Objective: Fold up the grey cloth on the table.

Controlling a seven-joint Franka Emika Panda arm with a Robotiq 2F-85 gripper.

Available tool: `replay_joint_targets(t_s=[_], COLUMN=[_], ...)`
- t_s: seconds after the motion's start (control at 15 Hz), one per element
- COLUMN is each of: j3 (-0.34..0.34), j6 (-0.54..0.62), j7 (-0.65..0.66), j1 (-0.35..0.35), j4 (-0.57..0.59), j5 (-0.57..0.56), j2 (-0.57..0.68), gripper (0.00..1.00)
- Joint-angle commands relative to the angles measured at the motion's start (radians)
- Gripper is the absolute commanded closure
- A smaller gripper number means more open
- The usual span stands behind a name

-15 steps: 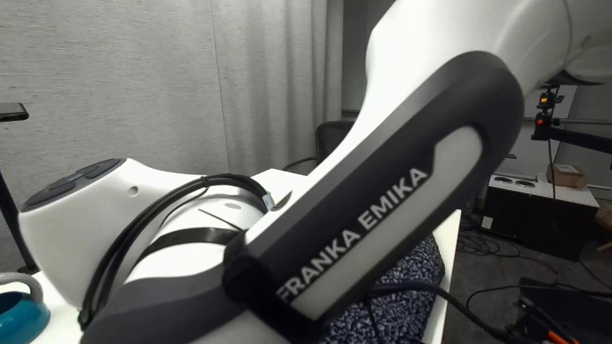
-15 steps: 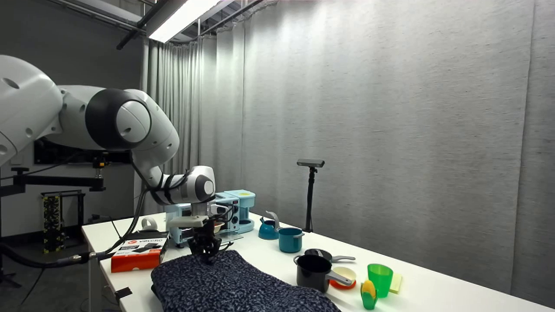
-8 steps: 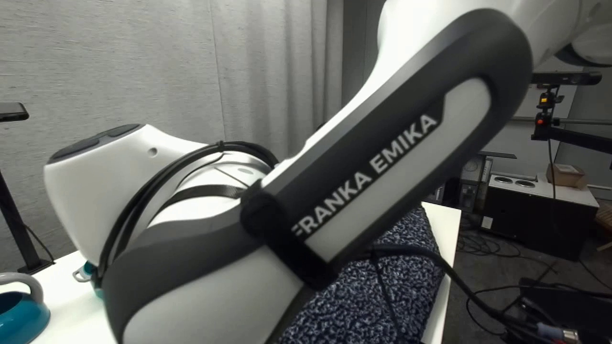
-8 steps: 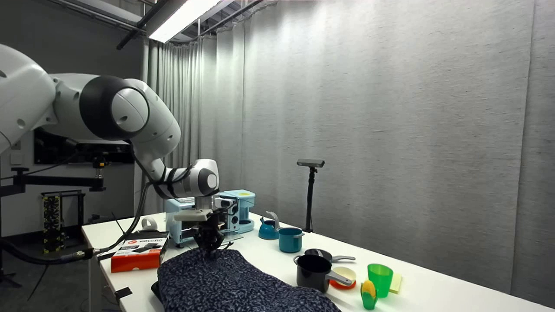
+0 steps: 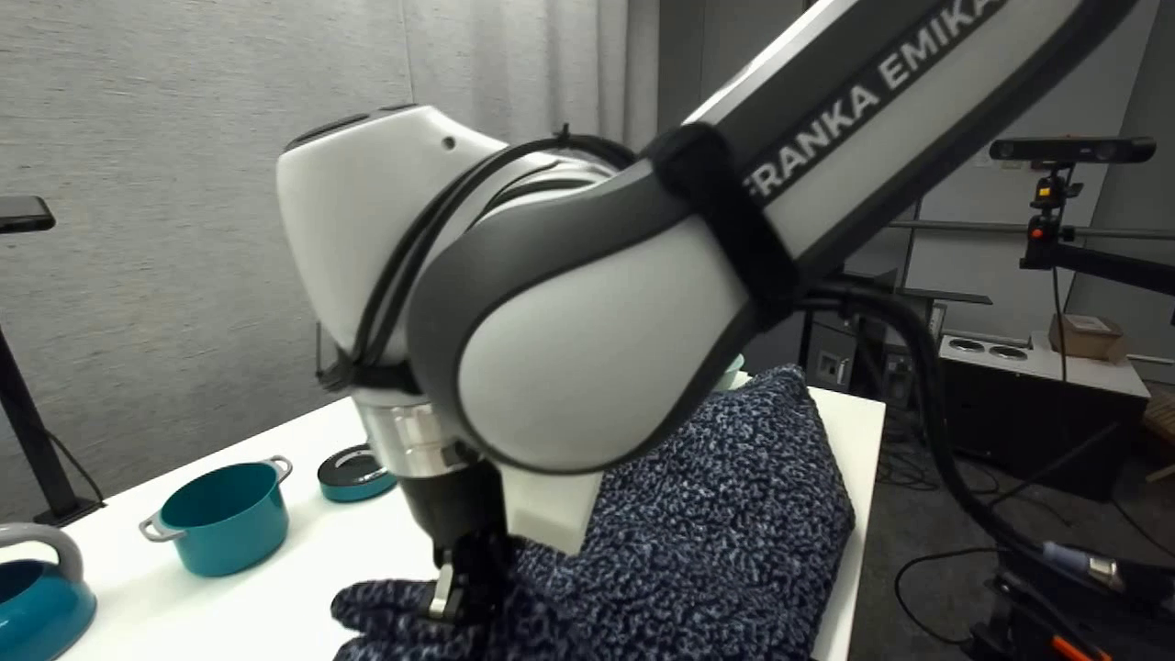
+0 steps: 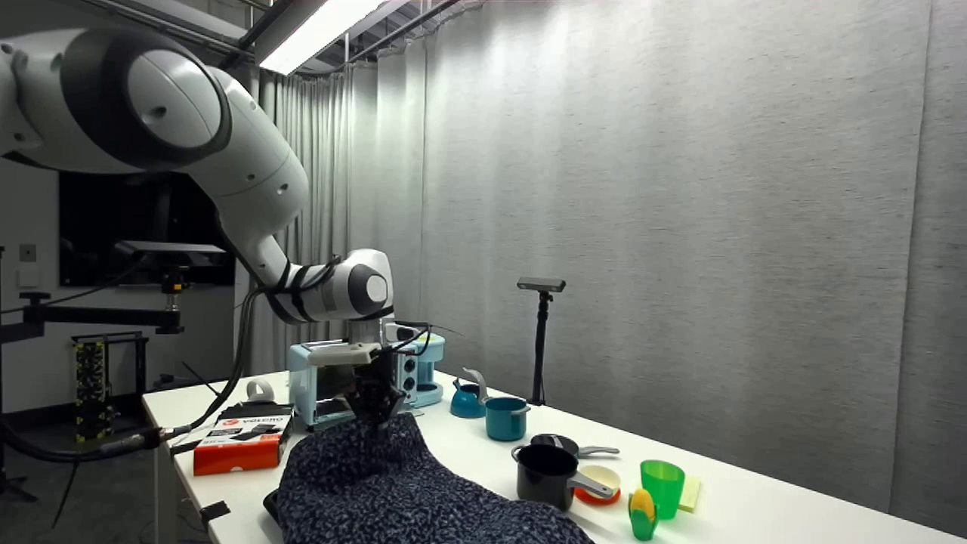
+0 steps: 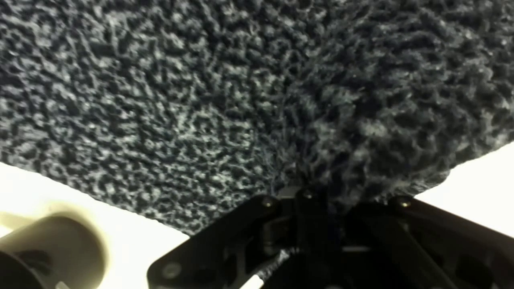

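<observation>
The large, soft, dark navy-grey cloth with white speckles (image 5: 734,523) spreads below the black two-fingered gripper (image 7: 317,196), which looks clamped on it near an edge, the fabric peaked there. Folding seems barely begun; carrying over, laying down and letting go remain. Under both lies the white-topped rectangular table (image 5: 312,597).

In the second exterior view I see a bare lane of tabletop (image 6: 462,452) between the grey cloth (image 6: 408,491) and the teal pot (image 6: 505,421); the black pot (image 6: 542,479) narrows it, standing just beside the cloth; past the cloth, a light-blue toaster oven (image 6: 325,384) blocks the way, an orange-fronted box (image 6: 248,444) near by.
</observation>
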Motion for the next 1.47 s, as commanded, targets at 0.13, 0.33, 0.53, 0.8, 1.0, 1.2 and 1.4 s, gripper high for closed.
replay_joint_targets(t_s=[0.13, 0.33, 0.53, 0.8, 1.0, 1.2, 1.4], j3=[-0.024, -0.045, -0.069, -0.108, -0.138, -0.168, -0.201], j6=[0.073, 0.097, 0.132, 0.192, 0.24, 0.272, 0.264], j7=[-0.007, -0.025, -0.057, -0.119, -0.195, -0.28, -0.308], j1=[-0.123, -0.192, -0.255, -0.326, -0.373, -0.407, -0.438], j4=[-0.252, -0.329, -0.396, -0.485, -0.55, -0.633, -0.721], j5=[0.028, 0.037, 0.042, 0.041, 0.058, 0.092, 0.123], j2=[-0.234, -0.31, -0.373, -0.454, -0.524, -0.621, -0.727], gripper=[0.98, 0.98, 0.98, 0.98, 0.98, 0.98, 0.98])
